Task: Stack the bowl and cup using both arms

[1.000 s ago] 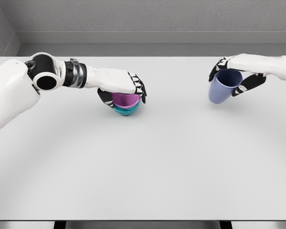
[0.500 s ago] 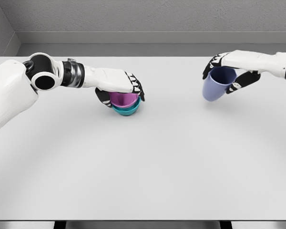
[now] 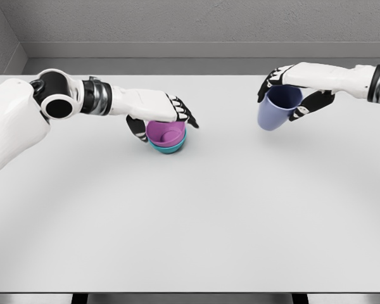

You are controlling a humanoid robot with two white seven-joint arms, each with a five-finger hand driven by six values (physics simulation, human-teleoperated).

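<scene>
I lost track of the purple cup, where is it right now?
In the head view the purple cup is upper right, held tilted above the table in the right robot hand, right of the stacked bowls.

- Bare simulated test space, no real room: flat white table (image 3: 190, 221) under both hands
- Plain grey wall (image 3: 190, 19) beyond the hands, rendered smooth, no furniture or clutter look

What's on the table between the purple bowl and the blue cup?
Nothing. In the head view, only bare white table lies between the purple bowl, nested in the teal bowl, and the blue cup held by the right hand.
</scene>
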